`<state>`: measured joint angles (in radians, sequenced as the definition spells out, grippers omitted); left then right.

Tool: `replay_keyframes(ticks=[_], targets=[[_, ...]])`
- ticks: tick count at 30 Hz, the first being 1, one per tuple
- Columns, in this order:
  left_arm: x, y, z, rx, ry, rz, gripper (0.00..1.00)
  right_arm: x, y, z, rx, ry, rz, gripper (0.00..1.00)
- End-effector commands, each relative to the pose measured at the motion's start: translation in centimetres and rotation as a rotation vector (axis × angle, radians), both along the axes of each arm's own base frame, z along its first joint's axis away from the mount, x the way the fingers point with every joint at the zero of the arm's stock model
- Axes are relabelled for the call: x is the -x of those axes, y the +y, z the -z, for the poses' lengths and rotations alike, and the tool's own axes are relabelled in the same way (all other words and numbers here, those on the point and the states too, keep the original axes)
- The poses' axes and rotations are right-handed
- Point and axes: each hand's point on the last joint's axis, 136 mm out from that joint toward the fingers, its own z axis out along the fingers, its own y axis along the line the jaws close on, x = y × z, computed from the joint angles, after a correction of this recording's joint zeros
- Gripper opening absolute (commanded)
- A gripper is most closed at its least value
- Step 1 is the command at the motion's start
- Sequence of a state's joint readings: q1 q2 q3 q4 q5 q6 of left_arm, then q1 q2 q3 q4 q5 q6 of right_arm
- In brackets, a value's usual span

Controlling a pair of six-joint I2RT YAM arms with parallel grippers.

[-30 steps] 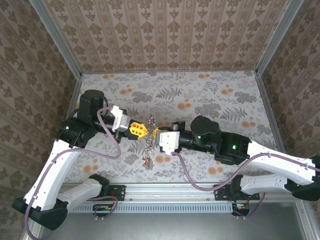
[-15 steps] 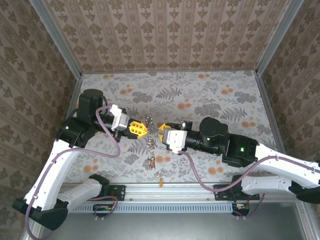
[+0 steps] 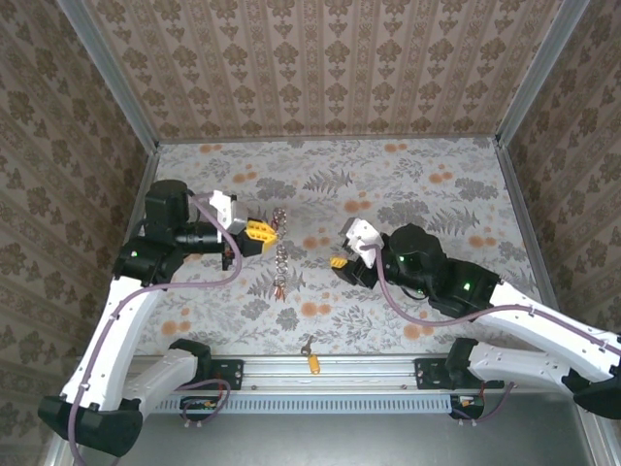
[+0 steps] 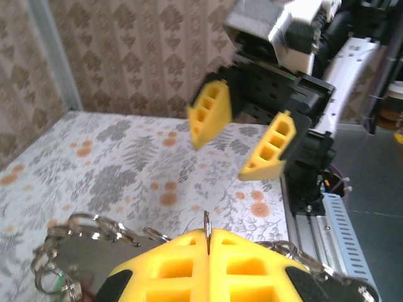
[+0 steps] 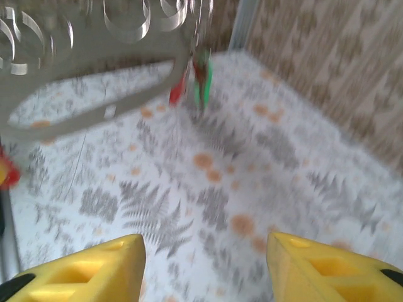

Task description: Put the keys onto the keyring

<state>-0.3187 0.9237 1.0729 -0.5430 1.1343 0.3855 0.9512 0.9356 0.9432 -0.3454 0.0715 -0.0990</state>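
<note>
Left jaws (image 3: 264, 231): clamped on the keyring (image 3: 278, 221), with tagged keys (image 3: 279, 282) dangling over the table (image 3: 408, 184).
Right jaws (image 4: 241, 135): apart and empty, at the ring's 3 o'clock.
Loose key (image 3: 310, 357): at the table's near edge, 7 o'clock from my right jaws, lying roughly 12-to-6. I judge the right arm nearer.
</note>
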Motion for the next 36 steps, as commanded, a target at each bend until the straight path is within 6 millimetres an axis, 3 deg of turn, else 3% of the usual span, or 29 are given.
replay_keyframes(ticks=[1, 3, 7, 11, 16, 23, 26, 36], targets=[[-1.9, 0.7, -0.3, 0.009, 0.043, -0.114, 0.00, 3.2, -1.1, 7.1, 0.018, 0.395, 0.052, 0.58], [-2.6, 1.5, 0.1, 0.021, 0.079, -0.168, 0.00, 5.5, -0.8, 10.3, 0.049, 0.519, 0.017, 0.60], [-3.6, 2.9, 1.1, 0.037, 0.158, -0.257, 0.00, 8.9, 0.1, 13.5, 0.183, 0.570, -0.057, 0.59], [-5.0, 4.5, 2.4, 0.044, 0.247, -0.362, 0.00, 9.7, 1.6, 15.6, 0.316, 0.514, -0.097, 0.59], [-7.3, 6.5, 4.7, 0.073, 0.361, -0.497, 0.00, 10.4, 5.2, 17.1, 0.395, 0.435, -0.190, 0.58], [-8.2, 8.1, 5.0, 0.076, 0.361, -0.592, 0.00, 11.1, 9.1, 19.3, 0.444, 0.409, -0.258, 0.55], [-8.4, 8.5, 5.1, 0.077, 0.361, -0.617, 0.00, 11.5, 9.8, 20.4, 0.484, 0.397, -0.269, 0.47], [-8.5, 9.1, 4.8, 0.074, 0.345, -0.646, 0.00, 13.0, 10.2, 24.4, 0.599, 0.430, -0.324, 0.45]])
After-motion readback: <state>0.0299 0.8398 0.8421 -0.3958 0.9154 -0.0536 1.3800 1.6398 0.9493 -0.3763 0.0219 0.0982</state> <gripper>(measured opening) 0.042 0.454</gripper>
